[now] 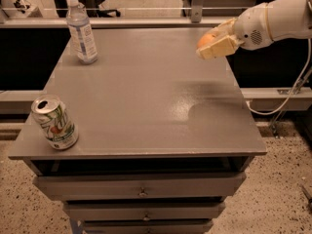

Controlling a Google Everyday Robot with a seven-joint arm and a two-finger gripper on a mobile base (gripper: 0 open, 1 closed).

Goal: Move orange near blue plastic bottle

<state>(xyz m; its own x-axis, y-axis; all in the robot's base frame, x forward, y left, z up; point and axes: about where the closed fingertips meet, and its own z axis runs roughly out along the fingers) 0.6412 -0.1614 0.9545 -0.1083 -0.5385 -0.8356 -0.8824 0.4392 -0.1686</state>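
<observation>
The orange [206, 38] is a small round fruit held between the cream fingers of my gripper [212, 44], which is shut on it and lifted above the right side of the grey table [146, 101]. My white arm reaches in from the upper right. The blue plastic bottle [81, 32], clear bluish with a white cap and pale label, stands upright at the table's far left corner, well away from the gripper.
A white-green soda can [54, 123] stands open-topped at the table's front left corner. Drawers [141, 191] sit below the tabletop. A rail and glass partition run behind the table. A cable hangs at the right.
</observation>
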